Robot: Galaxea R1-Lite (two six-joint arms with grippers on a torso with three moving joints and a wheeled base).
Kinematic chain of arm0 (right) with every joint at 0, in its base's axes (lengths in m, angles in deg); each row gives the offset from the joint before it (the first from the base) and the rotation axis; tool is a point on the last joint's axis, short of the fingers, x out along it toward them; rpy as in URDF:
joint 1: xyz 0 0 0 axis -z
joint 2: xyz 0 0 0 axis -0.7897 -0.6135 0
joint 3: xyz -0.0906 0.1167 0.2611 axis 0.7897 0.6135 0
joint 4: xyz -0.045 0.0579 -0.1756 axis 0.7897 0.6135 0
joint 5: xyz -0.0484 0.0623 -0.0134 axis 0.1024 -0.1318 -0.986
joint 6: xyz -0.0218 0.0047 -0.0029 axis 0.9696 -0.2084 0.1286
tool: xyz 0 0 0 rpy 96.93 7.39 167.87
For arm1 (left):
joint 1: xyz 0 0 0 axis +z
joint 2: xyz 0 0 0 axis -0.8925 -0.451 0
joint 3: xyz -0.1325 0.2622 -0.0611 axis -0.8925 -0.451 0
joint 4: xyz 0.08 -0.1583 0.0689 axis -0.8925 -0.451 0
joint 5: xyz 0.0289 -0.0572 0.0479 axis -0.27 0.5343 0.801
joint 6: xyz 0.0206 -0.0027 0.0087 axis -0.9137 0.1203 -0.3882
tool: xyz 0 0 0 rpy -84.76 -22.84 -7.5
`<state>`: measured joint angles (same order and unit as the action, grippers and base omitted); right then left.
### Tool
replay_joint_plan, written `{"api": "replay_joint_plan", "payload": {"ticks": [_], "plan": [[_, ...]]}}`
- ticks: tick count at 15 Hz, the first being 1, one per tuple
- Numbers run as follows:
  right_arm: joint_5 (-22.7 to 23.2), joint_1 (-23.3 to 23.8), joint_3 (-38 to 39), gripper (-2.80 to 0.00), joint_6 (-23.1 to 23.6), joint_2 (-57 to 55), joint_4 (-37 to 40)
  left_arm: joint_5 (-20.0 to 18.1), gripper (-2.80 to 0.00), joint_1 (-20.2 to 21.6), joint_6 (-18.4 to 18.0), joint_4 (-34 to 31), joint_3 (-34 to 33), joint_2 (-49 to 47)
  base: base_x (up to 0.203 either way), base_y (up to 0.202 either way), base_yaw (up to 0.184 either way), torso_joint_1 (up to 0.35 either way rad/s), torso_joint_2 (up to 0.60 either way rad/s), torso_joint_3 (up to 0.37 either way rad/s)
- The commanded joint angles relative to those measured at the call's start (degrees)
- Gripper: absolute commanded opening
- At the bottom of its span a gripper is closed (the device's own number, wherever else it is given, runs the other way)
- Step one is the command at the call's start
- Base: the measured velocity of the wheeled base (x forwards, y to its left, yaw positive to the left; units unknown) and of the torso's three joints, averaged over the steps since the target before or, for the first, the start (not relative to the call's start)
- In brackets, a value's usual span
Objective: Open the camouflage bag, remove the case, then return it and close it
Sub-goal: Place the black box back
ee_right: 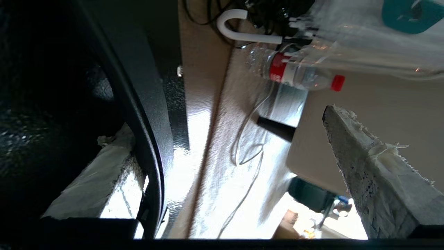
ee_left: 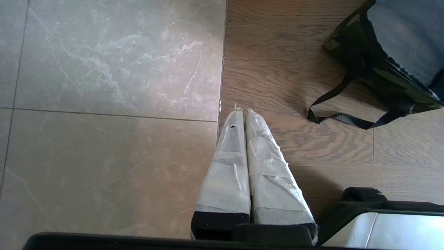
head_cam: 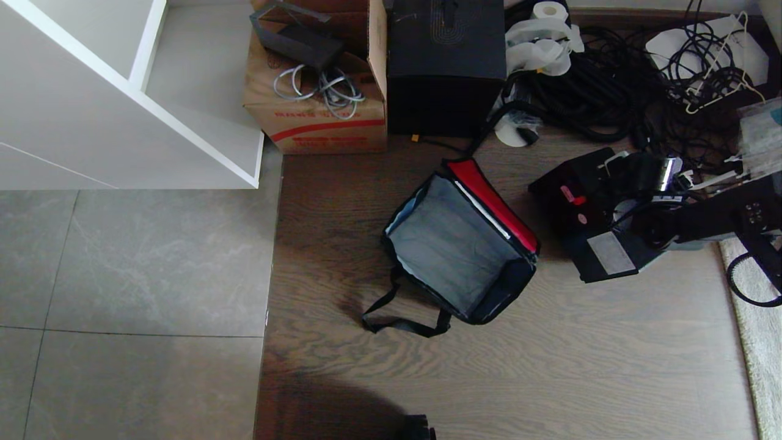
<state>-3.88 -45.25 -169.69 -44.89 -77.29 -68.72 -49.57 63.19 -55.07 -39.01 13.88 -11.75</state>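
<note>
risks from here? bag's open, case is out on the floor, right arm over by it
1. Right gripper is open astride the case; one finger stands well off, so closing may skew it.
2. Cables and a bottle crowd the case; a lift could snag them.
3. The camouflage bag has its red lid leaning on one side; the returning case may catch it.

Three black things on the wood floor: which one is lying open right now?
The camouflage fabric bag in the middle: red-lined lid flipped back, grey interior showing. The tall black cube box and flat black case are shut.
</note>
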Motion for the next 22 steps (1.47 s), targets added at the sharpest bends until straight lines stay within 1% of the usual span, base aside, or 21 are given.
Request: {"api": "replay_joint_plan", "payload": {"ticks": [1,3,4,9,14,18,22], "plan": [[-0.4,1.1,-0.5,0.0,0.7,-1.3,0.3,0.0,-2.8,0.0,0.0,0.0,0.0,-0.1,0.0,0.0,0.0,0.0,0.0,0.0],[0.0,1.4,0.4,0.0,0.7,-2.0,0.5,0.0,-2.8,0.0,0.0,0.0,0.0,0.0,0.0,0.0,0.0,0.0,0.0,0.0],[-0.3,1.3,0.4,-2.8,0.6,-2.2,0.9,0.0,-2.8,0.0,0.0,0.0,0.0,0.0,0.0,0.0,0.0,0.0,0.0,0.0],[-0.7,1.1,0.2,-2.8,0.0,-3.2,0.4,0.0,-2.8,0.0,0.0,0.0,0.0,0.0,0.0,0.0,0.0,0.0,0.0,0.0],[-0.8,0.2,2.3,-2.8,-0.2,-1.7,0.3,0.0,-2.8,0.0,0.0,0.0,0.0,0.0,0.0,0.0,0.0,0.0,0.0,0.0],[-0.8,-0.6,5.9,-2.8,-1.3,2.8,0.3,0.0,-2.8,0.0,0.0,0.0,0.0,0.0,0.0,0.0,0.0,0.0,0.0,0.0],[-0.5,-0.5,9.8,-2.8,-0.4,10.3,0.9,0.0,-2.8,0.0,0.0,0.0,0.0,-0.1,0.0,0.0,0.0,0.0,0.0,0.0]]}}
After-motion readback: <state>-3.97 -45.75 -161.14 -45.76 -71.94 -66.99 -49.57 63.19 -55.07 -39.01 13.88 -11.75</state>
